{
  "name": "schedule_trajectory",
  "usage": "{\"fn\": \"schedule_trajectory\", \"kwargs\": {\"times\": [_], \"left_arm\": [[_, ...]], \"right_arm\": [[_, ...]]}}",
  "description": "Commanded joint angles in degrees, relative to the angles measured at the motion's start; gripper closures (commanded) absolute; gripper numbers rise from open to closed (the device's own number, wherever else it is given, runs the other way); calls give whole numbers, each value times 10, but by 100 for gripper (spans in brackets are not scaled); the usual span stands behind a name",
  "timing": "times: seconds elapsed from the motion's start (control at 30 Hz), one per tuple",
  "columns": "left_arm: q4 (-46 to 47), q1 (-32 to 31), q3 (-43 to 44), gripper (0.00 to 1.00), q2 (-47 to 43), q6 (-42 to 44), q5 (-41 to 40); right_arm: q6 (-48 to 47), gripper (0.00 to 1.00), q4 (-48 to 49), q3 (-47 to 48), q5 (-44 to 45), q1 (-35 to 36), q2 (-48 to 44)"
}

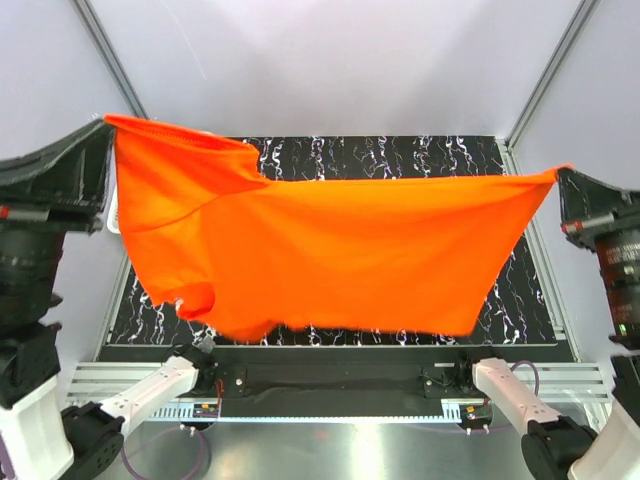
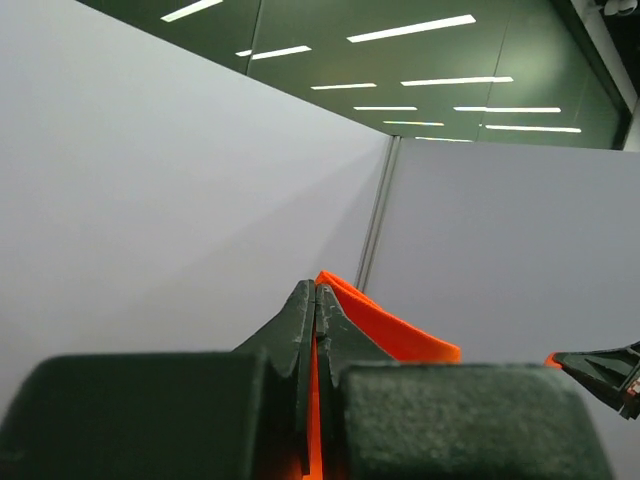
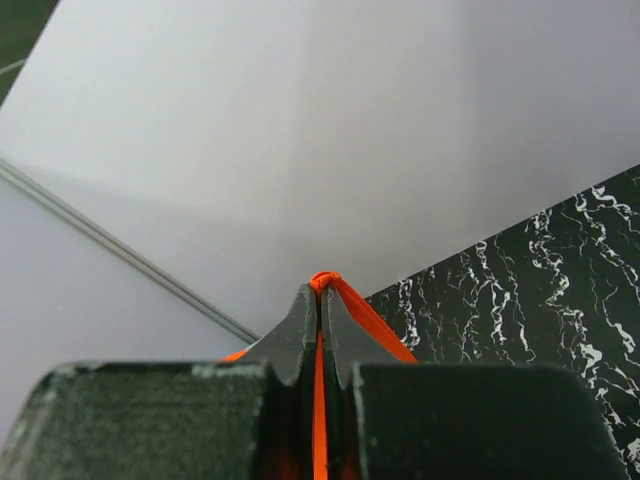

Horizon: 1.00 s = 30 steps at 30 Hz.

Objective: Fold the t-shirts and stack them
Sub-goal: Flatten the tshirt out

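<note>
The bright orange t-shirt [image 1: 330, 250] hangs spread wide in the air above the table, held by two corners. My left gripper [image 1: 106, 122] is raised at the upper left and shut on one corner; its wrist view shows the cloth [image 2: 385, 325] pinched between the fingers. My right gripper [image 1: 557, 174] is raised at the right and shut on the other corner; the cloth [image 3: 355, 310] shows pinched in its wrist view. The shirt's lower edge hangs near the table's front. Other shirts are out of view.
The black marbled table [image 1: 400, 155] lies below the shirt, mostly hidden by it. A white object [image 1: 113, 215] peeks out at the table's left edge behind the shirt. Grey walls enclose the back and sides.
</note>
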Motion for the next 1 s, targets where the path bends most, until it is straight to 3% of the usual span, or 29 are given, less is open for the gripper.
{"fn": "schedule_trajectory", "kwargs": {"times": [0.0,0.17,0.3,0.4,0.5,0.73,0.97], "left_arm": [[-2,0,1,100,71,51,-33],[1,0,-52,100,163,110,-89],[60,4,-175,100,207,141,-122],[137,19,-261,100,248,141,-121],[170,58,-288,100,324,105,-72],[181,110,-183,100,575,70,12],[207,114,-97,100,666,72,13]], "right_arm": [[-10,100,55,-32,24,-2,77],[-40,100,126,-122,28,-2,136],[-56,100,172,-220,39,-3,203],[-56,100,268,-335,40,-7,228],[-46,100,382,-407,31,-24,296],[-14,100,485,-301,-72,-74,580],[-8,100,520,-141,-197,-115,765]]}}
